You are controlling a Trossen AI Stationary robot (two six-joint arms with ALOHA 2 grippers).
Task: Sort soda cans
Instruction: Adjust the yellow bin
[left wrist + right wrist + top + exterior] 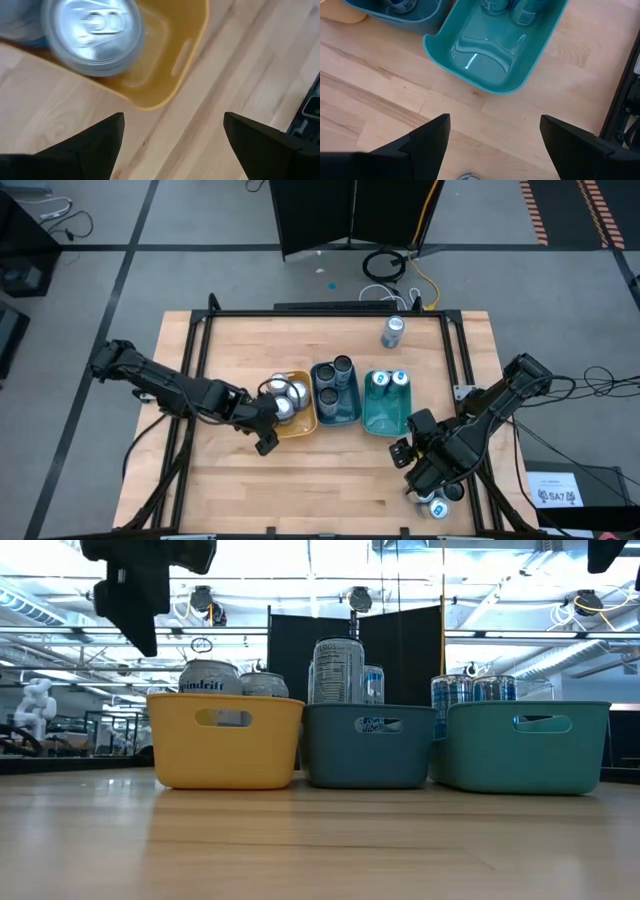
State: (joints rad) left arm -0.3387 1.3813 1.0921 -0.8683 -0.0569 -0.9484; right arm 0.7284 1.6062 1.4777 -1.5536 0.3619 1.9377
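Observation:
Three trays stand side by side mid-table. The yellow tray (pixel 303 423) holds silver soda cans (pixel 285 395), one seen from above in the left wrist view (pixel 92 30). The blue-grey tray (pixel 336 412) holds three dark cans (pixel 336 370). The teal tray (pixel 385 420) holds two blue-topped cans (pixel 389 380) at its far end. My left gripper (pixel 267 432) hangs open above the yellow tray's near left corner (pixel 145 102), with nothing between its fingers. My right gripper (pixel 408 465) hangs open over bare wood just near of the teal tray (pixel 485 55).
One can (pixel 392 332) stands alone near the table's far edge. A group of cans sits at the near right, beside my right arm; one top peeks in below my right gripper (pixel 468 176). Bare wood lies along the near side in front of the trays.

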